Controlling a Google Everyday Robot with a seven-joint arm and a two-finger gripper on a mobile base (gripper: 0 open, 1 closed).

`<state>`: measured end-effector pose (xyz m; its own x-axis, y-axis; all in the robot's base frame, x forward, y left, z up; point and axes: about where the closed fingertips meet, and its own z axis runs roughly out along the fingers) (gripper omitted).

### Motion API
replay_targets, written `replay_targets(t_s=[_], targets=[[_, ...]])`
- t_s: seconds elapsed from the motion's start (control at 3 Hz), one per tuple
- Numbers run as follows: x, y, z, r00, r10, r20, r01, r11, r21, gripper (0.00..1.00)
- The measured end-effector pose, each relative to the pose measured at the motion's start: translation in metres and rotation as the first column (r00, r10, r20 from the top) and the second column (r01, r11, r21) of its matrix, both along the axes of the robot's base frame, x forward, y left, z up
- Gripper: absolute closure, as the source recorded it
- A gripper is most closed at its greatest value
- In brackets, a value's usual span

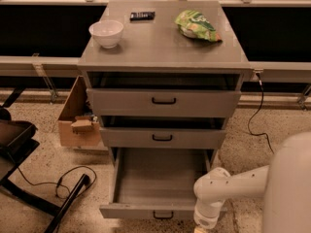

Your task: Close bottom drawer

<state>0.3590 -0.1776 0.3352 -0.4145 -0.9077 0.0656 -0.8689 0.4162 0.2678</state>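
Note:
The bottom drawer (pixel 160 178) of the grey cabinet (pixel 163 47) is pulled far out toward me, and its plain grey inside is empty. Its front panel (pixel 146 211) carries a small black handle (pixel 163 215). The two upper drawers stand slightly out. My white arm (pixel 228 186) reaches in from the right. Its wrist hangs over the drawer's front right corner. My gripper (pixel 200 229) points down at the bottom edge of the view, just right of the handle, mostly cut off.
A white bowl (pixel 106 33), a black remote (pixel 142 16) and a green snack bag (pixel 197 25) lie on the cabinet top. An open cardboard box (pixel 75 118) stands left of the cabinet. A black chair base (pixel 19 144) and cables (pixel 68 181) lie on the floor at left.

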Motion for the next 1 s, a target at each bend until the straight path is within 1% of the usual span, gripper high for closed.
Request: replay_targets(t_s=[0.33, 0.67, 1.0], targets=[[-0.006, 0.006, -0.033, 0.9993, -0.003, -0.036, 0.003, 1.0, 0.014, 0.5], [-0.044, 0.005, -0.004, 0.9889, -0.071, -0.131, 0.065, 0.997, -0.047, 0.81], [-0.04, 0.006, -0.006, 0.9908, -0.063, -0.12, 0.059, 0.997, -0.04, 1.0]])
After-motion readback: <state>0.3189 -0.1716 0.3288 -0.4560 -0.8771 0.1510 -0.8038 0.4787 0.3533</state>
